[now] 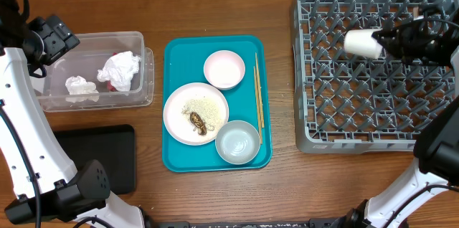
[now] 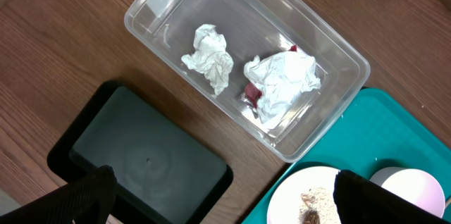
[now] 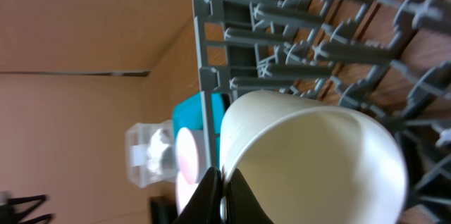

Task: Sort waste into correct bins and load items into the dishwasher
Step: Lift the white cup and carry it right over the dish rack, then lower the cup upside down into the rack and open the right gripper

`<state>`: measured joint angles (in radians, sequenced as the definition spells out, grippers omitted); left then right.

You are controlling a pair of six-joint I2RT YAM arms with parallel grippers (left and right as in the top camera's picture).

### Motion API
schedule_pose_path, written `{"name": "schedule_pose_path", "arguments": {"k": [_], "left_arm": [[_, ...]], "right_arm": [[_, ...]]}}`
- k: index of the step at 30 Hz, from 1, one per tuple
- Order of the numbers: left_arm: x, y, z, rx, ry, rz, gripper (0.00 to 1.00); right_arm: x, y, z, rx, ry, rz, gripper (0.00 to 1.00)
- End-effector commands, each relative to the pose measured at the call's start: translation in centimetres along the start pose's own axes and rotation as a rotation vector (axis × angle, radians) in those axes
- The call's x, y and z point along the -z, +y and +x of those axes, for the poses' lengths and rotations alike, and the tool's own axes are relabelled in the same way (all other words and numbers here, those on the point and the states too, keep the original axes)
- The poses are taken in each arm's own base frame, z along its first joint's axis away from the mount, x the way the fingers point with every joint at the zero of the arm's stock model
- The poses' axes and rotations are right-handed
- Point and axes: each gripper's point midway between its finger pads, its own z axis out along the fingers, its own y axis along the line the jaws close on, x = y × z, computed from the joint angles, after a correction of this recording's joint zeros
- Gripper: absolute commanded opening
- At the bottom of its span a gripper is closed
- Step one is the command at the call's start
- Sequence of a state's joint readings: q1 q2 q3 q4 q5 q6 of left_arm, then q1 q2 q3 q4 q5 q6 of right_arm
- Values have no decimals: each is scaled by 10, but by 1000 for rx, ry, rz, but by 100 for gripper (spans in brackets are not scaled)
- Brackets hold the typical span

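right gripper (image 1: pixel 391 41) closed on white cup (image 1: pixel 361 44) rim, at 3 o'clock over dish rack (image 1: pixel 358 144), left gripper (image 2: pixel 224 182) stood wide open, empty, at 9 o'clock

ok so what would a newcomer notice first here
The bright teal tray sits mid-table with a plate of rice and a brown scrap. On the right, the right fingers hold a white cup over the grey dish rack. On the left, a clear tub holds crumpled tissues.
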<state>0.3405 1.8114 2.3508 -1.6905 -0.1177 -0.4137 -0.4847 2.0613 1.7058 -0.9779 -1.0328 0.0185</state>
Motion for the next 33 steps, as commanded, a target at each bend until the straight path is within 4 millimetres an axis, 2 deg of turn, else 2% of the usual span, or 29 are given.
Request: {"name": "schedule_pose_path", "arguments": {"k": [1, 8, 12, 15, 19, 22, 27, 33], "left_arm": [[1, 2, -1, 9, -8, -10, 100], [1, 2, -1, 9, -8, -10, 100], [1, 2, -1, 9, -8, -10, 100], [1, 2, -1, 9, -8, -10, 100], [1, 2, -1, 9, -8, -10, 100], [1, 2, -1, 9, -8, -10, 100], [1, 2, -1, 9, -8, -10, 100], [1, 2, -1, 9, -8, -10, 100]], "right_arm": [[3, -16, 1, -38, 4, 0, 4], [19, -46, 11, -134, 11, 132, 4], [24, -59, 16, -163, 22, 199, 11], [24, -62, 16, -163, 23, 216, 21], [25, -63, 16, -163, 22, 227, 20], [27, -67, 17, -168, 21, 251, 16], [45, -78, 16, -211, 9, 331, 14], [65, -81, 17, -272, 0, 369, 25]]}}
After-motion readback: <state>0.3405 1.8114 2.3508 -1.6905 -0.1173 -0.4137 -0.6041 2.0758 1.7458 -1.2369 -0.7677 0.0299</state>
